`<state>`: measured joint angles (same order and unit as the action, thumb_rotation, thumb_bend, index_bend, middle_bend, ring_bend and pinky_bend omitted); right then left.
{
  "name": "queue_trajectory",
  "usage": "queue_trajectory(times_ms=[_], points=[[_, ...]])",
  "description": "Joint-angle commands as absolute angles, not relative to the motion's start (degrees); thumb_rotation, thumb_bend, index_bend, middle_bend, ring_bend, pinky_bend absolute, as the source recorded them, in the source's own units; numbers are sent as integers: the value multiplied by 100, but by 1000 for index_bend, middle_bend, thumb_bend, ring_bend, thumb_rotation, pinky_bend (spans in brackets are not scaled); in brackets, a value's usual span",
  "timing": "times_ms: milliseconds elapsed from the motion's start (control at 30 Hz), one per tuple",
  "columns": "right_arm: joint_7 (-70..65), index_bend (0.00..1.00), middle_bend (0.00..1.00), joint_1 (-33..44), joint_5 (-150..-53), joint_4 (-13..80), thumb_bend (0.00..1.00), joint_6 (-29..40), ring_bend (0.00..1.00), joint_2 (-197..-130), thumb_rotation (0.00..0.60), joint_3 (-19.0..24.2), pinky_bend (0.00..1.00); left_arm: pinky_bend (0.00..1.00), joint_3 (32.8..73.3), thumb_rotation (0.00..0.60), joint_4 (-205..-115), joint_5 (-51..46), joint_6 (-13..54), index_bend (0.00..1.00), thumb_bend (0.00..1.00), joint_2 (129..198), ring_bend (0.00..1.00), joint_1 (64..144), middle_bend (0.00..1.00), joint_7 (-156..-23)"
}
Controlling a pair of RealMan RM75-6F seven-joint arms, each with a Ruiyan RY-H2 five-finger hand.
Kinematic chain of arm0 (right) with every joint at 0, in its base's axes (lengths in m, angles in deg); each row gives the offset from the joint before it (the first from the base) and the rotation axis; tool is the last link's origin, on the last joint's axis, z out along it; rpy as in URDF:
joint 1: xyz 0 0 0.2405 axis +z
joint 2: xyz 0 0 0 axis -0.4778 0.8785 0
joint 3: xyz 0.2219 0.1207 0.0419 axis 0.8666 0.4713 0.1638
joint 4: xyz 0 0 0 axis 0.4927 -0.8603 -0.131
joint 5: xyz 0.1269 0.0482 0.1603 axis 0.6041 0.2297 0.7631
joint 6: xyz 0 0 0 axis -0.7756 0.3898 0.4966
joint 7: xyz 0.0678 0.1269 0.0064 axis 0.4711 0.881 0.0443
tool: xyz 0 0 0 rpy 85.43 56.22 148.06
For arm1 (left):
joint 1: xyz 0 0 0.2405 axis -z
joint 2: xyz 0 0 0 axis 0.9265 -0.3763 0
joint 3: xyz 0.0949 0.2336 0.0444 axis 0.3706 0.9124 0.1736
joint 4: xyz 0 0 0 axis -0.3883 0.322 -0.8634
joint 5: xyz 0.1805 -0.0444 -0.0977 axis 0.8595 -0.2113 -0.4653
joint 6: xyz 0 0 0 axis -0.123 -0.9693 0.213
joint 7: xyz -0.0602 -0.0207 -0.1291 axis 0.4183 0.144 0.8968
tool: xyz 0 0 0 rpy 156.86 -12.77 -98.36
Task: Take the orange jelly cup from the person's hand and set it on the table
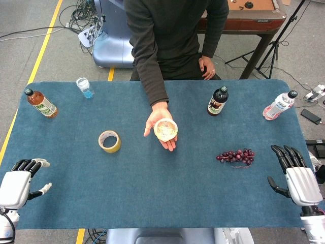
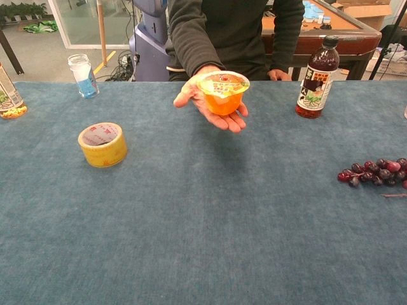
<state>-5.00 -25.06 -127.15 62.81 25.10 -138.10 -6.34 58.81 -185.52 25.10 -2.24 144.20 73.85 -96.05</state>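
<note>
Orange jelly cup (image 2: 222,93) sits upright on person's open palm (image 1: 161,127), held above surface (image 1: 152,188) centre. Left hand (image 1: 19,184) at near-left edge, fingers apart, holding nothing. Right hand (image 1: 295,175) near-right, fingers spread, nothing held, just beside grapes (image 1: 236,155).

A person's open palm (image 2: 210,101) holds an orange jelly cup with a printed foil lid (image 2: 222,93) upright above the blue fabric-covered worktop (image 2: 203,222). A yellow roll of tape (image 2: 102,144) lies left of it; a dark-liquid bottle (image 2: 317,77) stands right. A bunch of dark red grapes (image 2: 375,171) lies at the right edge.
</note>
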Motion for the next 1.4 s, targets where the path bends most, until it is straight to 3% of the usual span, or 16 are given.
queue_trajectory(times_ms=[33,467,867,1233,1400], points=[[-480,0,99,-2513,-12749,6274,312,2532,0,-13814,600,-643,65,217,5883,600,-18559,2515,-233,386,171,14420,291,7379,348,-9598],[-418,0,99,-2463,-12910,6240,312,2562,0,-13831,600,-630,64,217,5894,600,-18605,2565,-289,386,171,14378,291,7347,348,-9611],[-757,0,94,-1430,-12572,6666,304,1393,0,-13915,600,-96,65,217,5920,600,-18594,2620,-338,386,171,14350,291,7310,348,-9585],[-1202,0,83,-173,-11517,6966,90,-130,0,-13992,600,486,65,217,5941,600,-18587,2645,-390,386,171,14328,291,7261,348,-9569],[-1410,0,93,323,-11051,6949,36,-574,0,-14157,600,663,65,217,5947,600,-18580,2645,-398,386,171,14331,291,7245,348,-9567]])
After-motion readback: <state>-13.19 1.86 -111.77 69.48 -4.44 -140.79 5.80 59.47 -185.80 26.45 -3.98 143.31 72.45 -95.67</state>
